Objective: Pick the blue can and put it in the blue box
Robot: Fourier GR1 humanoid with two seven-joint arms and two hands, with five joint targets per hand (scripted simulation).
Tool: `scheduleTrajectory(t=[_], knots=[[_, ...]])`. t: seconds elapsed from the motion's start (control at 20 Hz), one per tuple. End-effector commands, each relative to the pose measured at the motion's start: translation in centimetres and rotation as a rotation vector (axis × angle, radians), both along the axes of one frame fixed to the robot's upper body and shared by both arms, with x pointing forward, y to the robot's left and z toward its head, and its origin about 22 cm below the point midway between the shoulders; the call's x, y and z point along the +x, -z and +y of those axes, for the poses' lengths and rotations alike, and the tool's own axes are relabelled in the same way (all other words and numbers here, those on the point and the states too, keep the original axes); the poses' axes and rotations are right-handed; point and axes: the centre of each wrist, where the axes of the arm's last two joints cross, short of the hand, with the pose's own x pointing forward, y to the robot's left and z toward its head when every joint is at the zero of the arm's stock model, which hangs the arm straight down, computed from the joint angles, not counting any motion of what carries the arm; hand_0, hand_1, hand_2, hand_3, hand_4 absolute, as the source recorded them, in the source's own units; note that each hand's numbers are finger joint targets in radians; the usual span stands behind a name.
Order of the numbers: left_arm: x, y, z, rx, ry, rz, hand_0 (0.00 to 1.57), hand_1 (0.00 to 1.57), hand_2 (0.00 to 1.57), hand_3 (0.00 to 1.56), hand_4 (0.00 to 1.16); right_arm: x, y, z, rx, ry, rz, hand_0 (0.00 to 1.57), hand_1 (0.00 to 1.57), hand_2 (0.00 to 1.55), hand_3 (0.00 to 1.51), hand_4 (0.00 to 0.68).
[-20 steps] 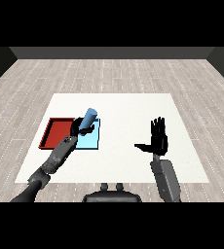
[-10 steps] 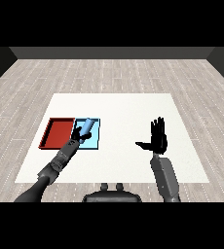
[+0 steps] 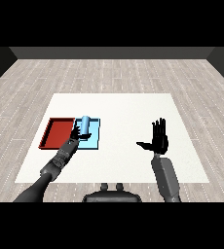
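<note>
White table, light blue can, left hand

Inspector: State the count of cans.
Clerk: One blue can, standing over the light blue tray.
Inspector: Trays?
Clerk: Two in all. One light blue tray, already noted, and one red tray, side by side on the desk.
Inspector: Desks?
Clerk: One white desk.
Inspector: And robot hands?
Clerk: Two. One left robot hand and one right robot hand, each on one grey forearm, so two forearms.
</note>
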Motion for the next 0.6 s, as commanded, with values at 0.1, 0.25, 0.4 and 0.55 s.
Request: scheduleTrajectory(t=[0.1, 0.25, 0.4, 0.55], knots=[[-0.4, 0.3, 1.2, 0.013, 0.015, 0.034, 0.00, 0.00, 0.00, 0.00, 0.00, -0.4, 1.7, 1.3, 0.013, -0.016, -0.003, 0.00, 0.00, 0.00, 0.00, 0.000], [0.3, -0.3, -0.2, 0.047, 0.003, -0.012, 0.00, 0.00, 0.00, 0.00, 0.00, 0.1, 1.4, 0.2, 0.010, -0.020, 0.007, 0.00, 0.00, 0.00, 0.00, 0.000], [0.8, -1.1, -0.4, -0.040, 0.004, -0.262, 0.00, 0.00, 0.00, 0.00, 0.00, 0.2, 0.1, 0.3, 0.011, -0.032, -0.021, 0.00, 0.00, 0.00, 0.00, 0.000], [2.6, -3.9, 0.8, -0.050, 0.058, -0.387, 0.00, 0.00, 0.00, 0.00, 0.00, 0.0, 0.1, -1.0, -0.045, -0.066, -0.016, 0.00, 0.00, 0.00, 0.00, 0.000]])
